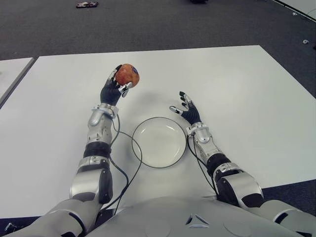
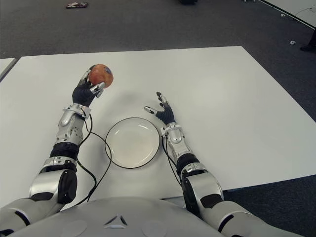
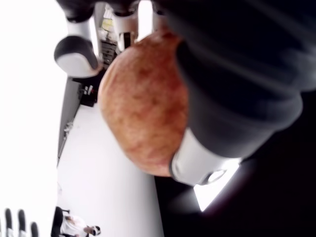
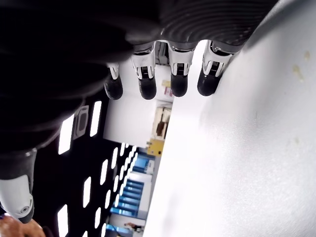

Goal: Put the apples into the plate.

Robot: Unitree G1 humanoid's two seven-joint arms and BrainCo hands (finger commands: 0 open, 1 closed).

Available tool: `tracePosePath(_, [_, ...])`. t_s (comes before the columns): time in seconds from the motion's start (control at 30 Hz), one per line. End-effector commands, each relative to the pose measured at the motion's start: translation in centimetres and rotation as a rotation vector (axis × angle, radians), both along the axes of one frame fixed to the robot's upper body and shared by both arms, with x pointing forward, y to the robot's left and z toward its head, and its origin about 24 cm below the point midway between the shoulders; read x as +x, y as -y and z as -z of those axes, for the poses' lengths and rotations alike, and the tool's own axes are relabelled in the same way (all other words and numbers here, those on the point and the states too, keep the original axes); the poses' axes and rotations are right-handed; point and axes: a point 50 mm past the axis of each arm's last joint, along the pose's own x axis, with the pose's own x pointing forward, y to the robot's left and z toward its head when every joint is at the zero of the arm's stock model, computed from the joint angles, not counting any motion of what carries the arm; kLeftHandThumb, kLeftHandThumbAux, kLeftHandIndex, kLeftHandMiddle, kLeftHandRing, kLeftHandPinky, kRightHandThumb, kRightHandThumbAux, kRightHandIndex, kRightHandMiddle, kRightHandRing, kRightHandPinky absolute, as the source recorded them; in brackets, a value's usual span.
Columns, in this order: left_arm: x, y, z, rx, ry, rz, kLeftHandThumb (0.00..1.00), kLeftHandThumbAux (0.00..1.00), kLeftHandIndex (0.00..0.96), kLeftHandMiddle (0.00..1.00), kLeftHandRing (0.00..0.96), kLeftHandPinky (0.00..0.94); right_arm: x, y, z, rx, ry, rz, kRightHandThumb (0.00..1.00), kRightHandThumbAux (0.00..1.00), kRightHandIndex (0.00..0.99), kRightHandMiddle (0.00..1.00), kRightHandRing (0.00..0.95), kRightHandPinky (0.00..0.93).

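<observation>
On the white table (image 1: 237, 89), as seen from the left eye, a red apple (image 1: 128, 75) is gripped by the left hand (image 1: 113, 90), whose fingers are wrapped around it. The apple is held beyond the far left edge of the round white plate (image 1: 159, 141), apart from it, and nothing lies in the plate. The right hand (image 1: 187, 111) is seen just beyond the plate's right rim, its fingers spread and holding nothing. A black cable (image 1: 129, 173) is seen curving along the plate's left side

From the right eye, the same layout is shown: the apple (image 2: 100, 75) is enclosed by the left hand (image 2: 86, 91) over the table, up and to the left of the plate (image 2: 132, 142), while the right hand (image 2: 163, 113) is seen beside the plate's far right rim with loose fingers. Dark carpet (image 2: 148, 24) is visible past the table's far edge

At the left wrist, the apple (image 3: 143, 108) is shown close up, pressed between a dark palm and white-tipped fingers (image 3: 74, 54)

At the right wrist, four fingers (image 4: 177, 69) are seen stretched out straight beside the white table surface (image 4: 247, 163), with nothing grasped
</observation>
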Motion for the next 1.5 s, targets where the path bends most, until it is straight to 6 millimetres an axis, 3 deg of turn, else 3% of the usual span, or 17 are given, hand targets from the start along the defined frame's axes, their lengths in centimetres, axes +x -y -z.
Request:
tracePosePath(0.03, [-0.3,0.1,-0.4,-0.035,0.017,0.01,0.747,0.694,0.445,0.884,0.895,0.901,-1.2,0.2,1.9,-0.024,-0.111,0.003,0.067,0.587,0.0,0.0,0.0,0.001])
tracePosePath(0.57, [-1.3,1.4,-2.3,-0.007,0.094,0.106,0.747,0.695,0.445,0.878,0.89,0.899,-1.1,0.3,1.8,-0.031,-0.104,-0.007,0.065,0.57,0.0,0.0,0.0,0.003])
tracePosePath(0.77, [-2.6,2.9,-3.8,0.073,0.162,0.169,0.747,0.695,0.445,0.879,0.889,0.895,-1.1,0.3,1.8,-0.035,-0.105,-0.008,0.063,0.569,0.0,0.0,0.0,0.007])
tracePosePath(1.17, [-5.4,5.8,-5.4,0.456,0.373,0.233,0.742,0.696,0.444,0.876,0.881,0.867,-1.1,0.3,1.8,-0.036,-0.1,-0.012,0.063,0.569,0.0,0.0,0.0,0.012])
tracePosePath(1.5, [-6.8,6.9,-3.7,0.699,0.462,0.356,0.739,0.696,0.444,0.871,0.87,0.863,-1.0,0.2,1.8,-0.035,-0.113,-0.014,0.065,0.577,0.0,0.0,0.0,0.007])
